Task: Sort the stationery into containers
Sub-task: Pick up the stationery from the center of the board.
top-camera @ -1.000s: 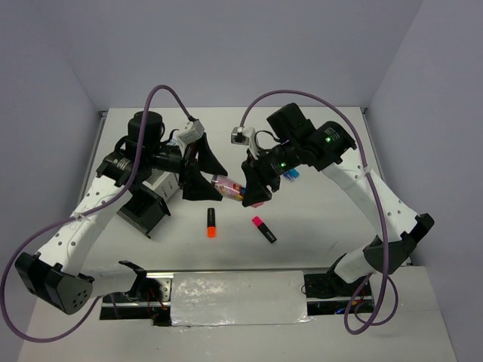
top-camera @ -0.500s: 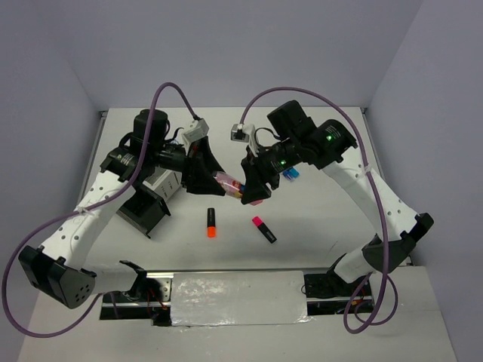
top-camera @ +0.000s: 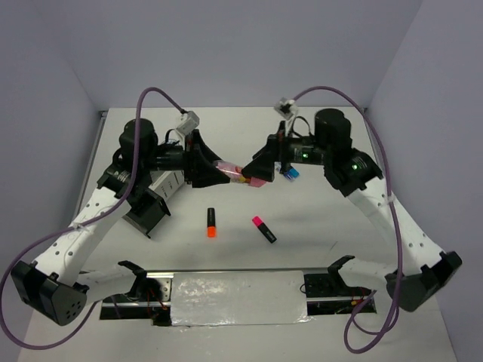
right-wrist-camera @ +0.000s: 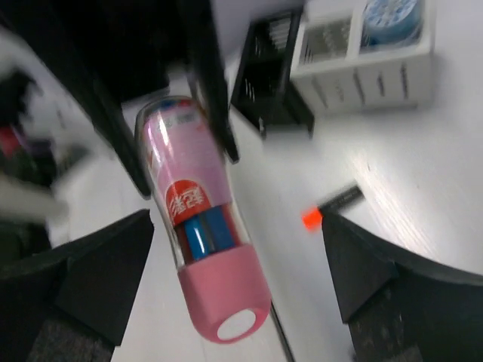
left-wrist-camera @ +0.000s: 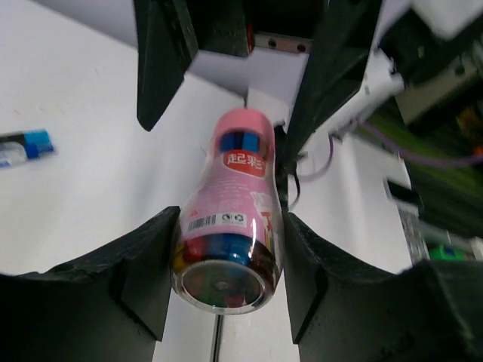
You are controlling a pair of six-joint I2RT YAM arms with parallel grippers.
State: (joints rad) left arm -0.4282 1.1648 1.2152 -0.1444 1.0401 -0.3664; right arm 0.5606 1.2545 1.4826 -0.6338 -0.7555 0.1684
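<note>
While the left gripper [left-wrist-camera: 226, 230] pinches the pink-capped clear plastic tube [right-wrist-camera: 192, 188], the right gripper [right-wrist-camera: 235, 226] stands spread around it.

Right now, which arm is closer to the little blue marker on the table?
Right. The right fingers hover beside the blue marker, open around the pink tube. The left fingers grip the tube's far end, farther off.

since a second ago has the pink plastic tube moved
Yes. The pink plastic tube has shifted slightly toward the table's far edge, away from the unmoved orange highlighter.
</note>
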